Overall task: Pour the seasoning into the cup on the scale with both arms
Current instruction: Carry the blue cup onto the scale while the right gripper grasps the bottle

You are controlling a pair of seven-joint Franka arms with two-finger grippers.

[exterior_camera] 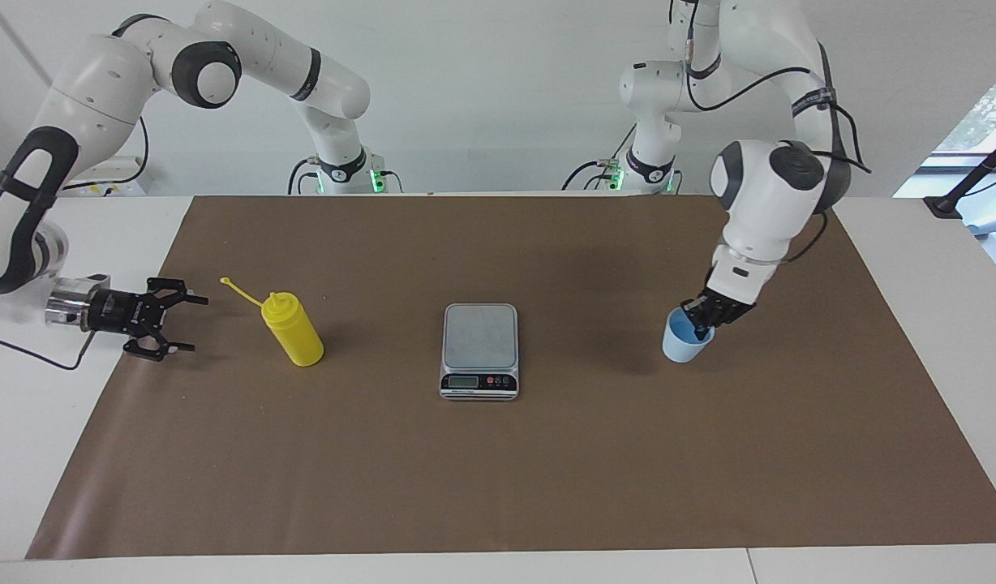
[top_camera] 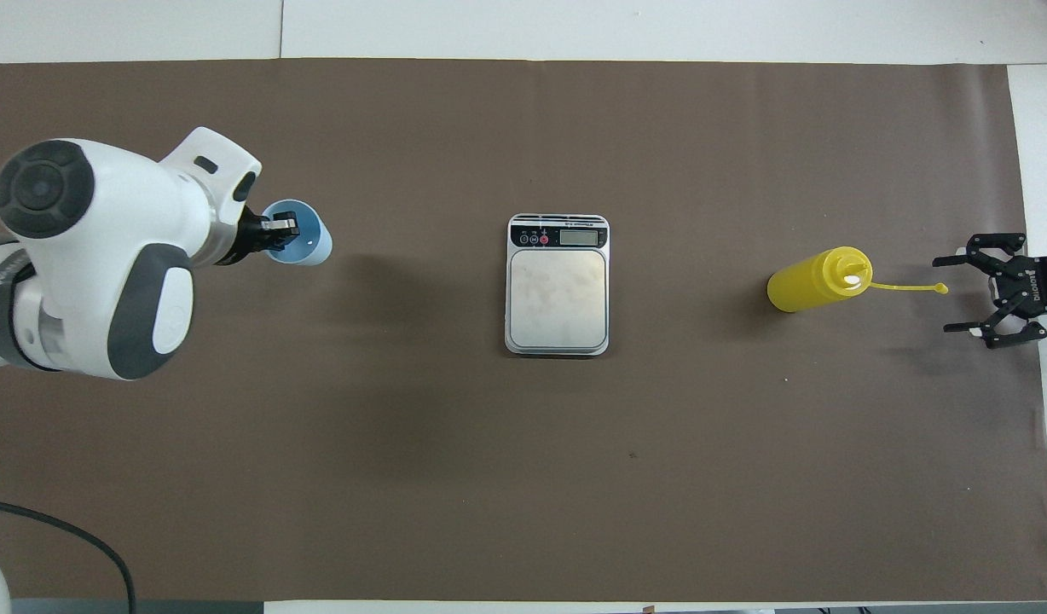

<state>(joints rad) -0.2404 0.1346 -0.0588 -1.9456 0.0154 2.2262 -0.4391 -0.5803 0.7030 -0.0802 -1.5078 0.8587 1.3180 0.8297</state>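
Note:
The yellow seasoning bottle stands upright on the brown mat toward the right arm's end, its cap strap hanging open; it also shows in the overhead view. My right gripper is open and held level just above the mat, pointing at the bottle from a short gap away, also in the overhead view. The scale sits bare mid-table. The light-blue cup is toward the left arm's end. My left gripper pinches its rim, one finger inside.
A brown paper mat covers most of the white table. A black stand is at the table's corner near the left arm's base.

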